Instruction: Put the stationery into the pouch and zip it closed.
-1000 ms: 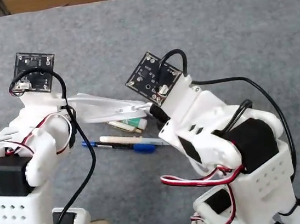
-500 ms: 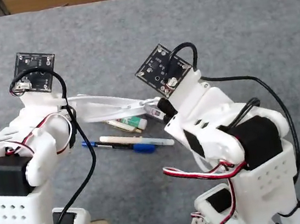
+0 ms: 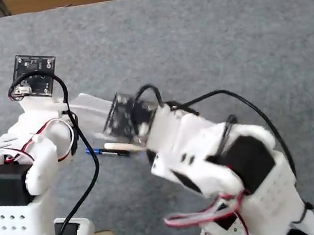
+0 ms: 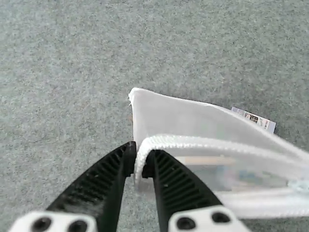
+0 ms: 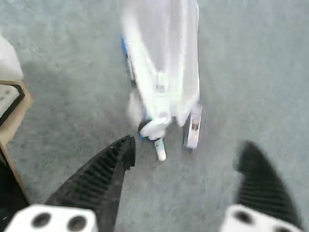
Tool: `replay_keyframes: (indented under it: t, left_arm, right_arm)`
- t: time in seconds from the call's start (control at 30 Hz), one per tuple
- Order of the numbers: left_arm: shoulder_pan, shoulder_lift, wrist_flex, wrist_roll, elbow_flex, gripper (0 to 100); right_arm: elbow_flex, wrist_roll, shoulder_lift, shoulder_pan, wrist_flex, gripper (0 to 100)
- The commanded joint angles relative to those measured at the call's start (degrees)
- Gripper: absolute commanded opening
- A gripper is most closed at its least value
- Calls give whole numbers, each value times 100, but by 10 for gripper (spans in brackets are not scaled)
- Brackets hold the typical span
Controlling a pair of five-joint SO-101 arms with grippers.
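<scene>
Left gripper (image 4: 140,162), jaws clamped on the pouch (image 4: 193,121) rim, left side of frame; right gripper (image 5: 188,145), jaws spread wide, near what seem pens (image 3: 117,147).

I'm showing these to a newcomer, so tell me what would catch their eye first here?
First, the see-through pouch, pinched at its zipper edge by the left gripper. Then the right gripper, hanging wide open in front of the pouch's other end, with a blue pen lying on the grey table near it.
</scene>
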Motion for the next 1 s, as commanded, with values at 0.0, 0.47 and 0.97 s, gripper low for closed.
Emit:
replay_keyframes:
  t: [0.0,0.47,0.97]
  left_arm:
    - [-57,-26,-132,105,-180,28]
    - [-48,-26,-114,448,-224,28]
    - [-22,-26,-114,457,-180,28]
  right_arm:
    - [-163,44,-523,-316,26,470]
    - [1024,1327,-1262,1037,-316,470]
    - [2079,1890,-400,1732,-2259,470]
